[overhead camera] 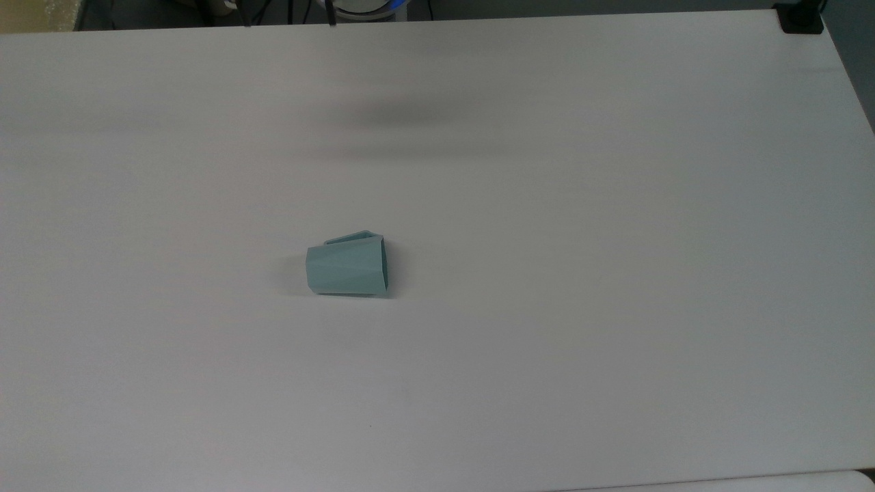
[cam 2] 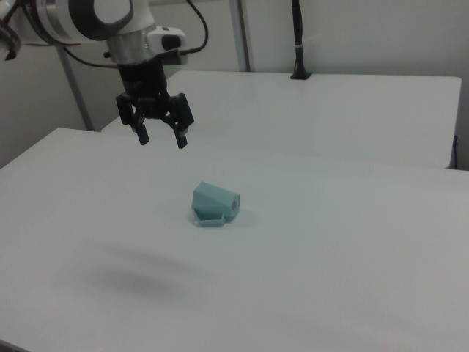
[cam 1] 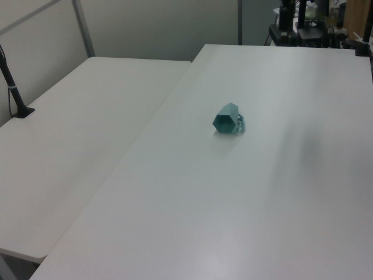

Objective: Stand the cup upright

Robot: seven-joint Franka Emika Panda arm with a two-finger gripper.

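Worktop (overhead camera: 615, 287): a broad white surface; in the left view a second white table (cam 1: 76, 134) joins it along the left view's left edge.
Shadow (overhead camera: 410, 123): a soft grey smear on the worktop, toward the far edge in the top view.
Arm (cam 2: 80, 18): white with black cabling, entering from the right view's upper left.
Claw (cam 2: 162, 139): black, pointing down, hanging in the air above the worktop with its two fingers spread wide and nothing between them; in the right view it is up and to the left of the cup, apart from it.
Cup (overhead camera: 347, 268): pale teal plastic with flat angular facets; lying on its side near the worktop's middle.
Cup's shape: tapers, with the narrow base toward the top view's left and the wider rim toward the top view's right; in the left view (cam 1: 228, 119) the polygonal end faces the camera.
Cup's handle (cam 2: 212, 219): small, resting low against the worktop on the near side in the right view.
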